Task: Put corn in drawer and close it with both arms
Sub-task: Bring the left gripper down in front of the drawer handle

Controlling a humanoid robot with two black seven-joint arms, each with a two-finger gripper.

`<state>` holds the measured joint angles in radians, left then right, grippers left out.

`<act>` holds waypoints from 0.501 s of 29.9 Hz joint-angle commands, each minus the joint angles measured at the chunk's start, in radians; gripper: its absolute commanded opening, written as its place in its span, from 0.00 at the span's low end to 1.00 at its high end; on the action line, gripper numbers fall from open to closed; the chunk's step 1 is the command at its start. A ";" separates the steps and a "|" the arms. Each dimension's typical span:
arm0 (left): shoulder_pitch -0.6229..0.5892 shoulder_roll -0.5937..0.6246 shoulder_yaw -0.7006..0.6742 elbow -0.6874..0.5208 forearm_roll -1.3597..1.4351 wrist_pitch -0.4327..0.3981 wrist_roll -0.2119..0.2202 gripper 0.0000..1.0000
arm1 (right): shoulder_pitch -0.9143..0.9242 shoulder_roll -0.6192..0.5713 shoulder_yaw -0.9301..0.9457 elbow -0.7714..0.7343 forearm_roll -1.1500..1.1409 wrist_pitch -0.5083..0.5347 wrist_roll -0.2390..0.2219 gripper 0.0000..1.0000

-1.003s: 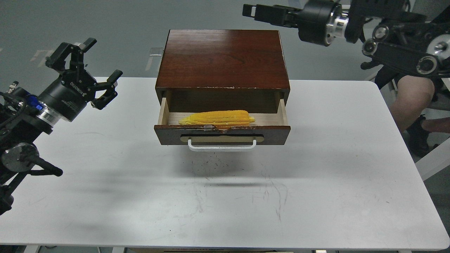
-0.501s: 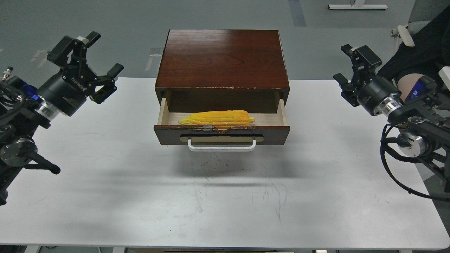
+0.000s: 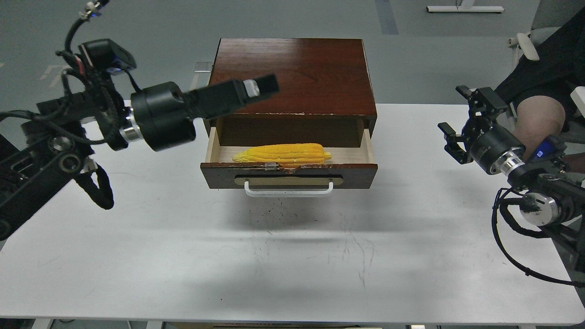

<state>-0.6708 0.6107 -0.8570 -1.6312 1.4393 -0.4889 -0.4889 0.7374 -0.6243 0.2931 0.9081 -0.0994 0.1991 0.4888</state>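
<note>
Head view shows the white desk carrying a dark reddish-brown cabinet, whose drawer stands pulled open toward the camera. Left arm reaches in from the left, its left end effector pointing rightward over the cabinet's front left corner; it is seen side-on and blurred, so I cannot tell whether its fingers are spread or closed. Right arm sits at the desk's right edge, its right end effector with fingers spread apart, holding nothing. Below and right of the left end effector, well left of the right one, the corn lies lengthwise inside the drawer, behind the white handle.
</note>
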 commanded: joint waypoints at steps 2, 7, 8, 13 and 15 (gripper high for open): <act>0.000 -0.106 0.022 -0.114 0.300 0.000 0.000 0.90 | -0.003 -0.003 -0.006 0.002 -0.003 0.002 0.000 1.00; 0.010 -0.138 0.128 -0.111 0.363 0.000 0.000 0.38 | -0.003 -0.005 -0.006 0.002 -0.003 0.000 0.000 1.00; 0.020 -0.137 0.165 -0.111 0.366 0.000 0.000 0.19 | -0.003 -0.005 -0.006 0.002 -0.003 0.000 0.000 1.00; 0.117 -0.128 0.251 -0.073 0.343 0.000 0.000 0.00 | -0.010 -0.006 -0.006 0.003 -0.003 0.000 0.000 1.00; 0.177 -0.132 0.251 -0.041 0.328 0.000 0.000 0.00 | -0.013 -0.008 -0.006 0.003 -0.003 0.000 0.000 1.00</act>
<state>-0.5615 0.4818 -0.6155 -1.7080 1.7857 -0.4886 -0.4889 0.7282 -0.6305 0.2868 0.9112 -0.1028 0.2000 0.4888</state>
